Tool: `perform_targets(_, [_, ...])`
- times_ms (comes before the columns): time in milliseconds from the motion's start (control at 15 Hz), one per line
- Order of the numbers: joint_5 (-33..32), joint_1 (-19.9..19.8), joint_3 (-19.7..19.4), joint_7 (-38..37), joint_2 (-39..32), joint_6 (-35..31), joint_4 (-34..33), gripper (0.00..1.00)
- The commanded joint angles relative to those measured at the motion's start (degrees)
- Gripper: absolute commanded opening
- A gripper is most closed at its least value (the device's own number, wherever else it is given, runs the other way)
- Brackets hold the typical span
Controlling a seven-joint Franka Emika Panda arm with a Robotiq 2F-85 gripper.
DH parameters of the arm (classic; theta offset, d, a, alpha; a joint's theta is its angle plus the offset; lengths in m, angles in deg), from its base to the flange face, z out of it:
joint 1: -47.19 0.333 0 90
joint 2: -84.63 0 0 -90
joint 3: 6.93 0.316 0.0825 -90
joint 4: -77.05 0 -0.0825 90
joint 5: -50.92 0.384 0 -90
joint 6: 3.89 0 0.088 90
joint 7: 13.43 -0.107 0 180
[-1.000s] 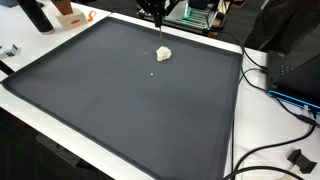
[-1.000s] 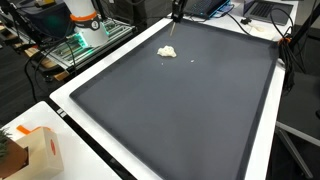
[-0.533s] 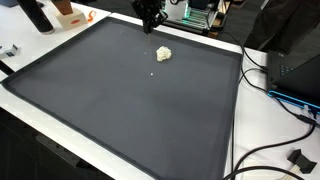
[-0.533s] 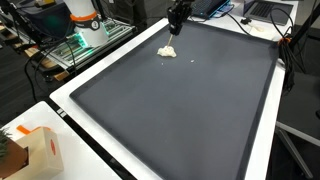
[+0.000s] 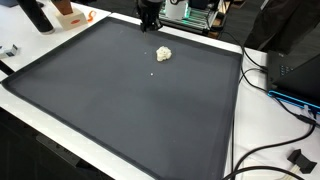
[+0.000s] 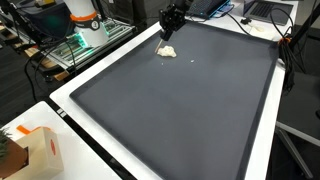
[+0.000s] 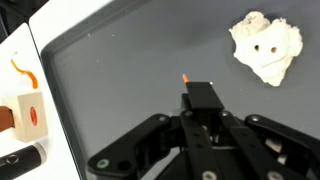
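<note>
A white crumpled lump (image 5: pixel 163 53) lies on the far part of a large dark mat (image 5: pixel 120 100); it shows in both exterior views (image 6: pixel 167 51) and at the top right of the wrist view (image 7: pixel 265 45). My gripper (image 5: pixel 149 17) hangs just above the mat's far edge, beside the lump and apart from it, as an exterior view (image 6: pixel 172 20) also shows. In the wrist view my gripper (image 7: pixel 203 108) is shut on a thin tan stick. The tip points at bare mat left of the lump.
A small white crumb (image 5: pixel 152 72) lies near the lump. The mat (image 6: pixel 180 110) lies on a white table (image 6: pixel 70 105). An orange and white box (image 7: pixel 28 115) and a black cylinder (image 5: pixel 35 15) stand off the mat. Cables (image 5: pixel 290 95) run along one side.
My gripper has come lower into view and shifted sideways, off from above the lump, and now tilts. The lump and the crumb have not moved.
</note>
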Motion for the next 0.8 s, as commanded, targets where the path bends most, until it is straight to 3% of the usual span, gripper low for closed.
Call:
perform_targets(0, [-2.20,1.74,-0.66,-5.28,-2.43,4.43,-1.84,0.03])
perform_targets(733, [-4.52,4.43,-0.91,-14.00,-8.81,10.92,-5.53,0.03])
